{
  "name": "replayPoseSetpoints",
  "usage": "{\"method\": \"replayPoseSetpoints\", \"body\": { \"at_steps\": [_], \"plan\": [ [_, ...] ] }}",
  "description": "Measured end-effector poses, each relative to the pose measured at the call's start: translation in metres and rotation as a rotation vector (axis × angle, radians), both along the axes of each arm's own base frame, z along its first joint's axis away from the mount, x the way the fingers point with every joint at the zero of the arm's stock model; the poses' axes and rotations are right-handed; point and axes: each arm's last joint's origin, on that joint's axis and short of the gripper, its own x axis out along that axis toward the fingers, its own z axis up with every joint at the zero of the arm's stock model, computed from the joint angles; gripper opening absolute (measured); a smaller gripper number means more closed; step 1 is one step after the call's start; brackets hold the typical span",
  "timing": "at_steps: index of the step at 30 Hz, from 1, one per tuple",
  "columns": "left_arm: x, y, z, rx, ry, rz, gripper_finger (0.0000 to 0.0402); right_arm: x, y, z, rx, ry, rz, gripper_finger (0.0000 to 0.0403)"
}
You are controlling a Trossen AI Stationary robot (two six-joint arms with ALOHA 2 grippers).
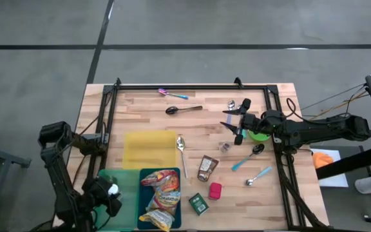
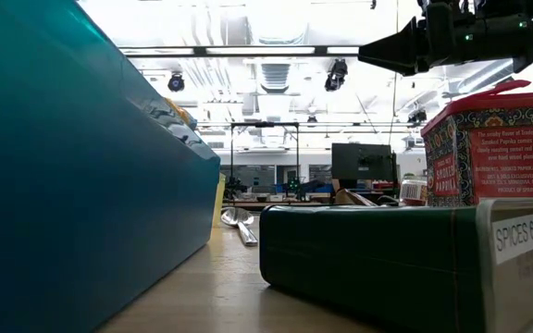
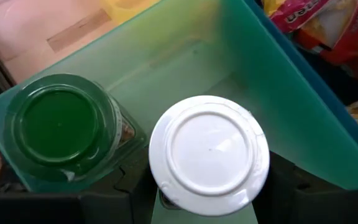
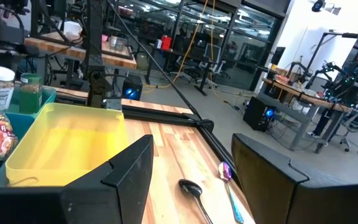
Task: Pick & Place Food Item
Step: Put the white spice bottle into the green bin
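A jar with a white lid (image 3: 209, 152) stands upright over the green bin (image 3: 185, 56) at the table's near left, with my left gripper (image 1: 110, 192) shut on it from above. Beside it in the same bin stands a green-lidded jar (image 3: 58, 127). The right wrist view shows both jars, the white-lidded jar (image 4: 0, 87) and the green-lidded one (image 4: 31, 90), from afar. Whether the held jar's bottom touches the bin floor is hidden. My right gripper (image 1: 234, 124) hangs open and level above the table's far right, with nothing between its fingers. My left gripper has the white-lidded jar between its two fingers (image 3: 126, 199), which come steeply from above and reach down past the lid's edge (image 3: 160, 186) on either side. The lid hides the place of contact on the jar's body. The jar stays upright.
A teal bin (image 1: 143, 193) with snack bags stands right of the green bin, a yellow bin (image 1: 148, 148) behind them. A green tin (image 1: 199, 203), a red tin (image 1: 216, 191), a packet (image 1: 207, 167), several spoons and a green bowl (image 1: 258, 135) lie on the table's right half.
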Motion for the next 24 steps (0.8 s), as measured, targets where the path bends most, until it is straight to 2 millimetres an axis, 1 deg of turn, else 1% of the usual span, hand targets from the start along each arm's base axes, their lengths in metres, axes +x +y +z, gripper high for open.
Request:
{"method": "replayPoseSetpoints", "body": {
  "at_steps": [6, 14, 24],
  "plan": [
    [-0.001, 0.005, -0.012, 0.013, -0.003, -0.001, 0.0195, 0.0, 0.0, 0.0, 0.0, 0.0, 0.0, 0.0215],
    [0.0, 0.001, -0.012, -0.022, -0.02, -0.005, 0.0201, 0.0, 0.0, 0.0, 0.0, 0.0, 0.0, 0.0215],
    [0.0, -0.001, -0.013, -0.05, -0.001, 0.002, 0.028, 0.0, 0.0, 0.0, 0.0, 0.001, 0.0, 0.0215]
  ]
}}
